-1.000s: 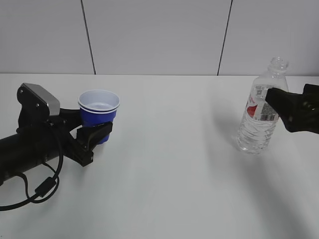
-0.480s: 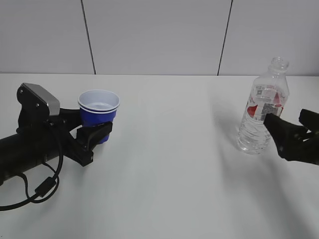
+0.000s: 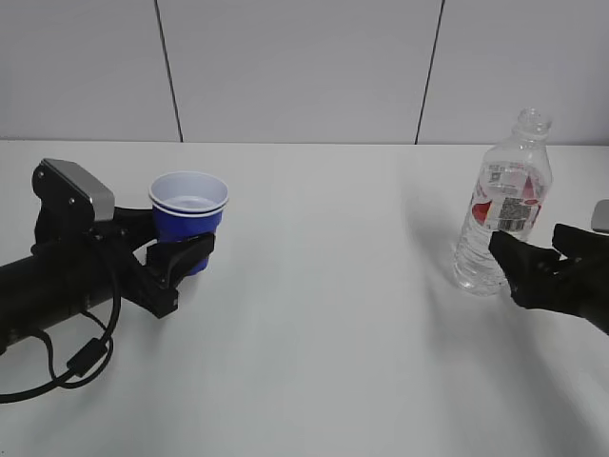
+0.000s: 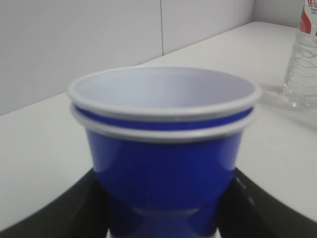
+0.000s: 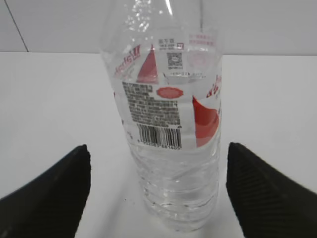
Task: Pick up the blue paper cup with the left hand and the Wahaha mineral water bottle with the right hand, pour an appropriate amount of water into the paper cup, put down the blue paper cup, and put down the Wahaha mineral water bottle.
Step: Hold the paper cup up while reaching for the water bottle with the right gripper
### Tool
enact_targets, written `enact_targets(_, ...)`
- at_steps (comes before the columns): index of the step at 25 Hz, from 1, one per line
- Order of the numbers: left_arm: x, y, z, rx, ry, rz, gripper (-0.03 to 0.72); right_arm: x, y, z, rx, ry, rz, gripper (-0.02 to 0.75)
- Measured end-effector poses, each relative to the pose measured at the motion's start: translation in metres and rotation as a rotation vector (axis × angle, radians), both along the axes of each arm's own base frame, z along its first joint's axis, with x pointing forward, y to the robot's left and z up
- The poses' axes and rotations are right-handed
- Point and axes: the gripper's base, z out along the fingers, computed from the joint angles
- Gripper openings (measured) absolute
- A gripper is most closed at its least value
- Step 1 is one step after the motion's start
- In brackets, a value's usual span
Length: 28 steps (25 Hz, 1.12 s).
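The blue paper cup (image 3: 188, 217) is held upright above the white table at the left, with a white inside and a doubled white rim. My left gripper (image 3: 188, 251) is shut on its lower part, one finger on each side, as the left wrist view shows for the gripper (image 4: 163, 210) and the cup (image 4: 163, 168). The Wahaha mineral water bottle (image 3: 502, 214) stands upright and capless at the right. My right gripper (image 3: 531, 246) is open, low by the bottle's lower half. In the right wrist view the bottle (image 5: 171, 124) stands just ahead of the gripper (image 5: 158, 153), untouched by its fingers.
The white table (image 3: 324, 314) stretches between the two arms. A pale panelled wall (image 3: 304, 67) runs behind its far edge. A black cable (image 3: 81, 357) hangs from my left arm. The bottle also shows at the right edge of the left wrist view (image 4: 302, 59).
My right gripper has dropped from the bottle's label height to its lower half and shifted slightly left toward it. The left gripper, cup and bottle have not moved.
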Motion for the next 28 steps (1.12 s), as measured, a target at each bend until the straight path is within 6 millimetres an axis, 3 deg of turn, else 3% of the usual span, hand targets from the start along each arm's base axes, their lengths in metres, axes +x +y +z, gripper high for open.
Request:
enact_targets(15,0.0,0.0,0.0,0.0,0.0,0.0,0.447,0.029,-0.001,-0.009,0.012,-0.007,-0.018,0.629)
enact_targets(28,0.0,0.0,0.0,0.0,0.0,0.0,0.447,0.039,0.001,-0.02,0.051,0.02,-0.01,0.597)
